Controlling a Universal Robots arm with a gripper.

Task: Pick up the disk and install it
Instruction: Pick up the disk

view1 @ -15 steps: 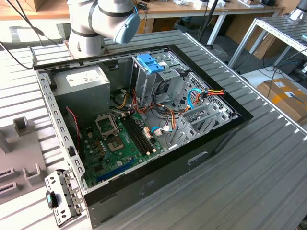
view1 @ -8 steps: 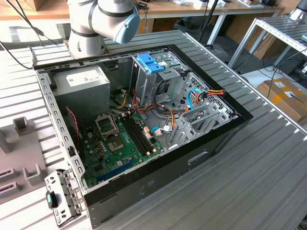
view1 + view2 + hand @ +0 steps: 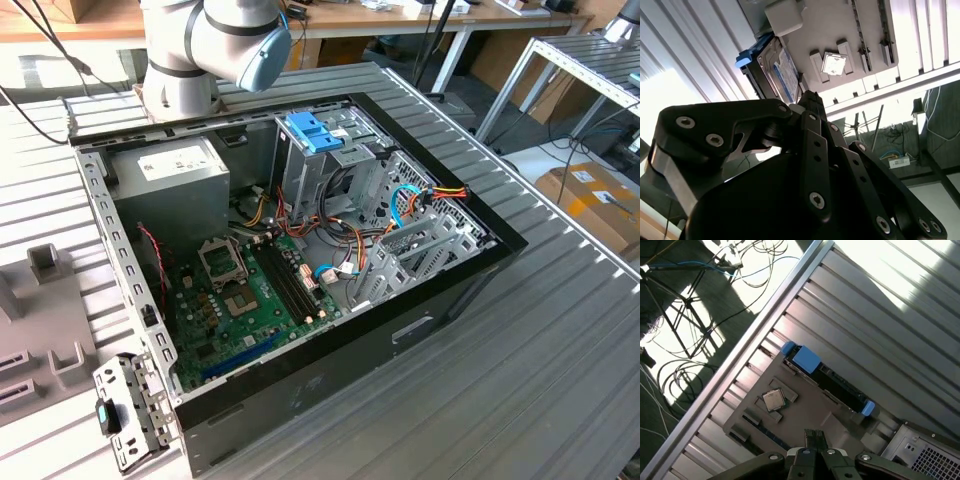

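Hovering over the holder (image 3: 807,412) with gripper (image 3: 815,437) aimed down at it, pinched closed and empty. Seeing the disk (image 3: 832,382) parked on edge in that holder, near the case (image 3: 925,455).

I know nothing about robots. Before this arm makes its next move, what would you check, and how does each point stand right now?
1. Disk in sight: the dark flat hard drive with bright blue rails stands on edge in the grey holder plate. Ok.
2. Gripper at the disk: the black gripper hangs apart from it, touching nothing. Not ok.
3. Jaws open to take it: they are shut and empty. Not ok.
4. Black computer case open, panel off. Ok.
5. Free bay for the disk: a pale blue slotted tray sits at the drive cage. Cannot tell.
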